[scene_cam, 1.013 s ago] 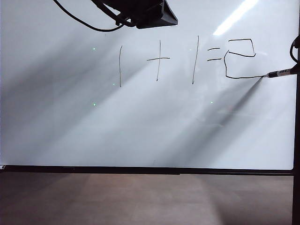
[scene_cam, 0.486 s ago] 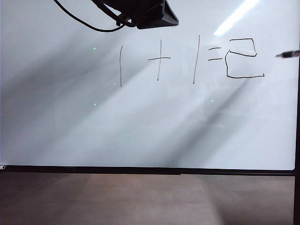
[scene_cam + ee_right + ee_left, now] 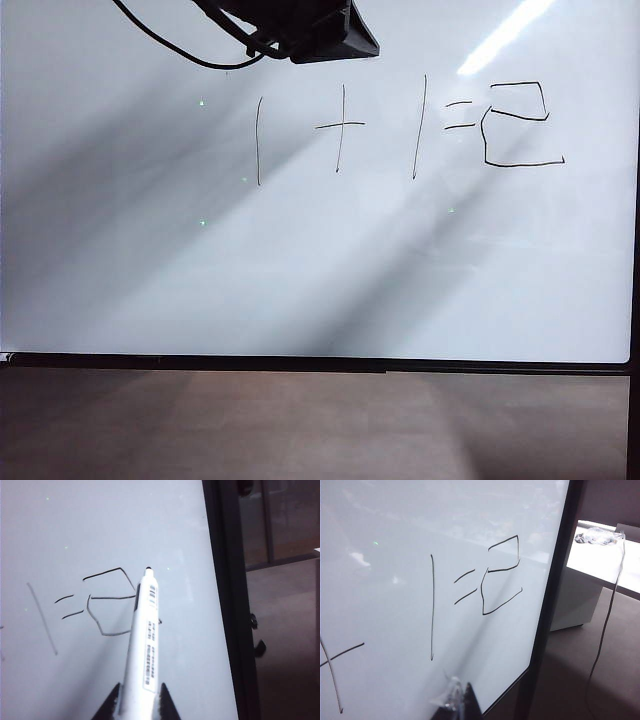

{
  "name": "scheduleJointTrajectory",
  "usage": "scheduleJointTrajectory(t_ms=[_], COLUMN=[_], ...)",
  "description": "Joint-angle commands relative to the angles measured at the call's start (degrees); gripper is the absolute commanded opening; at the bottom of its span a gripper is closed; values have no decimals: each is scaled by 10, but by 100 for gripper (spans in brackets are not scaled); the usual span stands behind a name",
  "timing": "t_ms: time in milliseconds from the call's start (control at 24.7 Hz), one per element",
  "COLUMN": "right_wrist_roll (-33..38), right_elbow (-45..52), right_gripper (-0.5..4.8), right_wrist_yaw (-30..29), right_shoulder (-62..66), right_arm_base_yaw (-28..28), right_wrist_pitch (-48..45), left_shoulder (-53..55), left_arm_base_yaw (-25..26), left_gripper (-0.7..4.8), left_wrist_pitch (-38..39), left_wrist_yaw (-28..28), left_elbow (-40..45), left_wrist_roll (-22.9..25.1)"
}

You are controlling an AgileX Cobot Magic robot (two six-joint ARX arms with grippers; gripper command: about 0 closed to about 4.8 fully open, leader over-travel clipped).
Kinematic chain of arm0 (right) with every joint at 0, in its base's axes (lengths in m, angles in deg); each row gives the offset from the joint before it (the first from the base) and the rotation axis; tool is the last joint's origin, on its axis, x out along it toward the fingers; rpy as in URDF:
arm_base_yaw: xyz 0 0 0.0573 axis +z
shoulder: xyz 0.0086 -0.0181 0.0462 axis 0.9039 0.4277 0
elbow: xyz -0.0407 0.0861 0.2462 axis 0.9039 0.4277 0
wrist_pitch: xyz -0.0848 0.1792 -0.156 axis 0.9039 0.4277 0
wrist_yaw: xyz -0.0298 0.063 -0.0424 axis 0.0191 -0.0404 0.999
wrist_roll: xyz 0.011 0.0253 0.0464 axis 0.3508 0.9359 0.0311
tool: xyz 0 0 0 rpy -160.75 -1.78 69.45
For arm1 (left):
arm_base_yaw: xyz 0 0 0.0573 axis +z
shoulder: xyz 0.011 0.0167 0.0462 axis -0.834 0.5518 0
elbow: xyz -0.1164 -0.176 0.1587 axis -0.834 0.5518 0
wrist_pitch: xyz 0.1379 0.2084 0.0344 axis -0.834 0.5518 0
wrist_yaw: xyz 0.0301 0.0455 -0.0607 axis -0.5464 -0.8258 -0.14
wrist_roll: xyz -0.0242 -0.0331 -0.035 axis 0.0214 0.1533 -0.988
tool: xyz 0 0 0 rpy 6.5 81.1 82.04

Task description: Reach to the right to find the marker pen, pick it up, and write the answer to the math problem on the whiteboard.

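Left gripper [image 3: 457, 702] sits high by the whiteboard [image 3: 150, 280], jaws shut. Sum [image 3: 340, 128] and answer [image 3: 520, 125] are written. Right gripper [image 3: 136, 702] is clamped on the marker pen [image 3: 144, 645] at its rear, tip off the board: light, rigid, slick barrel, so grip mid-body.

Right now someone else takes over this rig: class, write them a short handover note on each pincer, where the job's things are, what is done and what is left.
Right pincer: shut on the marker pen, tip off the whiteboard, out of the exterior view.
Left pincer: only its tip shows high near the board; shut, nothing seen held.
Math problem: one plus one equals, along the board's upper part.
Done: the answer, a boxy 2, stands right after the equals sign.
Left: writing looks finished; probably just put the pen away.
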Motion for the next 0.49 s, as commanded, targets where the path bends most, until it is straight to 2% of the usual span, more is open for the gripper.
scheduleJointTrajectory(t_ms=[41, 324, 486], right_wrist_roll=[-3, -3, -3], right_elbow=[-2, 0, 0], right_gripper=[-2, -2, -2], right_wrist_yaw=[3, 24, 31], right_shoulder=[-68, -247, -291], right_arm_base_yaw=[0, 0, 0], right_wrist_pitch=[89, 254, 278], left_shoulder=[-3, -3, -3], left_arm_base_yaw=[-1, -1, -1], left_gripper=[-4, -4, -5], left_wrist_pitch=[-4, -3, -4], left_wrist_yaw=[2, 2, 2], left_elbow=[-3, -3, -3], left_wrist_roll=[0, 0, 0])
